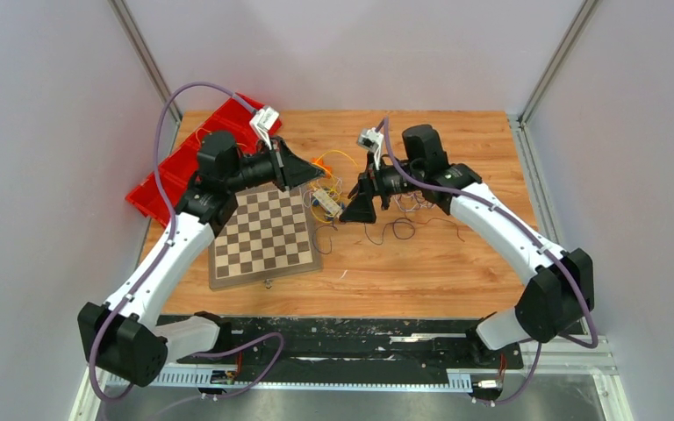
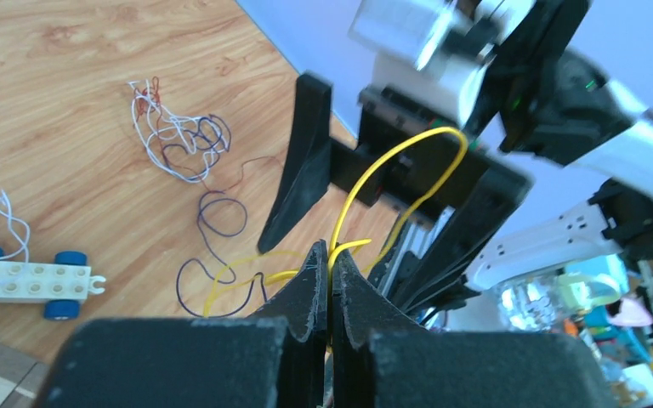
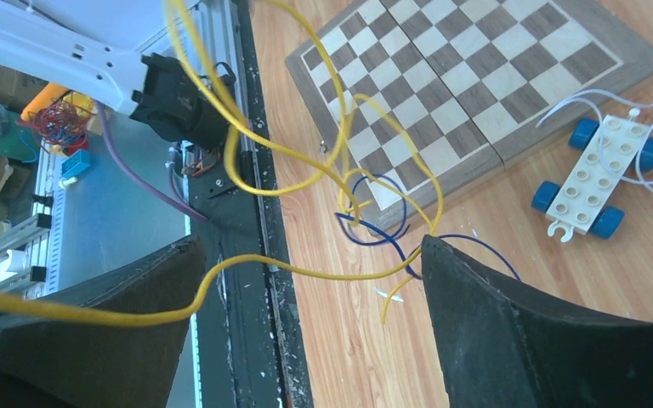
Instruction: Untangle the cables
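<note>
Closed left fingers (image 2: 304,293) pinch a looping yellow cable (image 2: 447,130).

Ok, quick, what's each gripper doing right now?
Left gripper: closed, pinching the yellow cable.
Right gripper: open, gripping nothing.

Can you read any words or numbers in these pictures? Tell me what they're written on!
None: no word, number or sign can be read in any view.
chessboard: plain squares, no letters or numbers showing on its border.
white toy car base: bare studs, no print visible.
clutter beyond the table: too blurred to read.
</note>
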You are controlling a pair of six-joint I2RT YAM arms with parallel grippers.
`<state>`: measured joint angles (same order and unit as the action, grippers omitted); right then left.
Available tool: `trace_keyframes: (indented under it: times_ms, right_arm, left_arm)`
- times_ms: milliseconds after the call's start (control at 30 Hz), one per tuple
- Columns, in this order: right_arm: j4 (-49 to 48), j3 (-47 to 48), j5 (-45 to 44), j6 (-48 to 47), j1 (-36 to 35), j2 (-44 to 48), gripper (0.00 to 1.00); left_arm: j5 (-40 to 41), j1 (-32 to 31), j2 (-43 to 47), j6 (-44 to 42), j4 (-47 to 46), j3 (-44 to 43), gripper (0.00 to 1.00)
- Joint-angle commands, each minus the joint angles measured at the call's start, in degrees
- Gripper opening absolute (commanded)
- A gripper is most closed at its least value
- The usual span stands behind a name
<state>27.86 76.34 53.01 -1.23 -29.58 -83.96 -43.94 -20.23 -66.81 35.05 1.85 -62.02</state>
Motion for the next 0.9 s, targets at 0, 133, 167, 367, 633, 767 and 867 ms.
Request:
trace_keyframes:
  times_ms: [0, 133, 167, 367, 633, 767, 867]
  right_arm:
    - [-12.63, -4.89, -3.11, 3.61, -1.81, -0.84, 0.96]
    - [-18.8, -6.63, -7.95, 5.19, -3.55, -2.21, 0.95]
    - [-20.19, -6.97, -10.38, 5.43, -4.16, -2.64, 0.94]
    - [-26.67, -10.53, -15.0, 4.24, -5.93, -6.02, 0.34]
    - [-21.56, -19.31, -15.16, -4.14, -3.98, -4.4, 0.02]
    - [-18.84, -22.46, -16.87, -7.84, -2.19, -2.88, 0.0]
    - [-16.04, -23.06, -18.3, -10.51, -0.2, -2.66, 0.0]
  left_arm:
    - [-0.4, 1.3, -0.69, 10.56, -8.32, -2.5, 0.0]
    - [-0.37, 2.07, -0.95, 15.05, -11.34, -1.73, 0.0]
    - [-0.36, 2.23, -0.96, 16.87, -12.53, -1.31, 0.0]
    - [-0.89, 3.96, -0.81, 21.07, -14.73, -0.88, 0.0]
    - [-1.67, 10.2, -0.3, 20.73, -15.44, -6.26, 0.0]
    - [-1.62, 11.96, -0.53, 20.42, -16.2, -9.0, 0.0]
    - [-1.26, 13.44, -0.64, 18.52, -14.84, -11.89, 0.0]
